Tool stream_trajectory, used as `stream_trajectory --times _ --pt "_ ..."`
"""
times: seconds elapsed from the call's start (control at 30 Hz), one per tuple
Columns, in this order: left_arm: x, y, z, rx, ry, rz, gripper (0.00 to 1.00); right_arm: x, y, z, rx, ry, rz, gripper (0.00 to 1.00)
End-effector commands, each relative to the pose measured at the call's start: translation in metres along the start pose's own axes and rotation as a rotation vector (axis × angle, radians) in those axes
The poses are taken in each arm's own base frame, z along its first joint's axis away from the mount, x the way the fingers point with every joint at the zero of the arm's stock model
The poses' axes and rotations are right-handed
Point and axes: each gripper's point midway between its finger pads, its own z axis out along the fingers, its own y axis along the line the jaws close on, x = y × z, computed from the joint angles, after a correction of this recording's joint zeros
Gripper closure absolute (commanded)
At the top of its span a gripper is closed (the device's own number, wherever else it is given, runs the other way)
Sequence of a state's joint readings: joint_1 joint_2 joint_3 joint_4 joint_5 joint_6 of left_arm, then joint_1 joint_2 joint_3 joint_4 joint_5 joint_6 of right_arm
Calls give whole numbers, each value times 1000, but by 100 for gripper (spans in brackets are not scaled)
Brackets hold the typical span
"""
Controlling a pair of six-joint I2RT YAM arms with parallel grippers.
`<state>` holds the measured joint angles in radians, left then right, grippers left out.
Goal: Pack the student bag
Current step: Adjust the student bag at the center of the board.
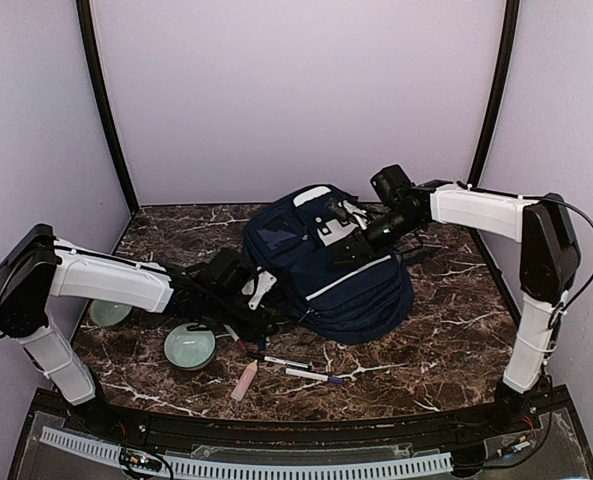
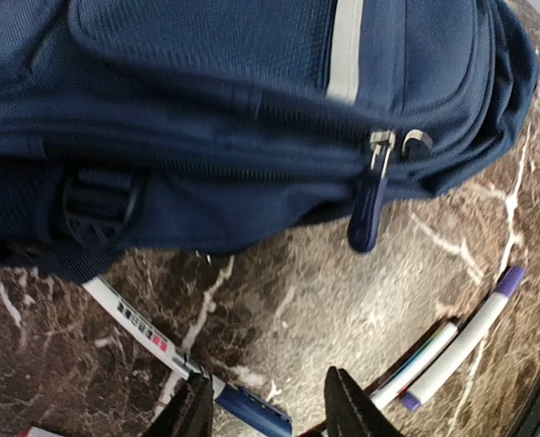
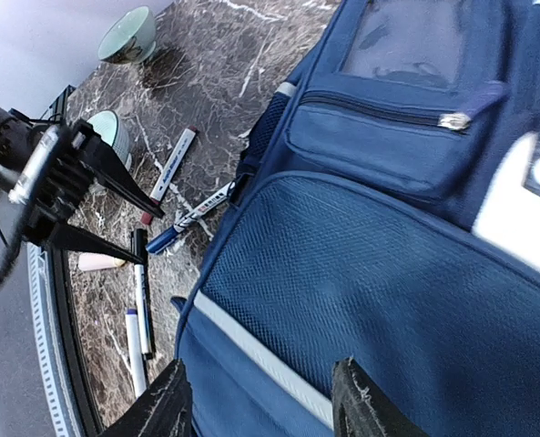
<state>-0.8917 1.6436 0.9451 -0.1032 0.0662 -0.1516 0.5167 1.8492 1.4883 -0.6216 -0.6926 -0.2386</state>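
Student bag (image 1: pixel 346 280) is lying at table (image 1: pixel 456 330) centre. Left pincer (image 2: pixel 266 375) is hovering open and empty at the bag's 8 o'clock edge, over a blue-capped marker (image 2: pixel 242 405). Right pincer (image 3: pixel 260 364) is standing open, gripping nothing, above the bag's 1 o'clock side.

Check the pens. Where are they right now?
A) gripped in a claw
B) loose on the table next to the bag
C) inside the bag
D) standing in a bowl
B: the pens lie loose on the marble table, just in front of the student bag.
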Motion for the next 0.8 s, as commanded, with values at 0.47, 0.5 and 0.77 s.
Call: stream_trajectory --times 0.47,0.5,0.77 --pt "0 22 53 -77 -101 3 44 37 -146 53 189 78 372 52" --pt "-2 24 55 -85 -111 4 44 40 -149 53 194 81 383 52" --pt "-18 37 68 -127 -185 16 46 52 -151 61 160 95 423 52"
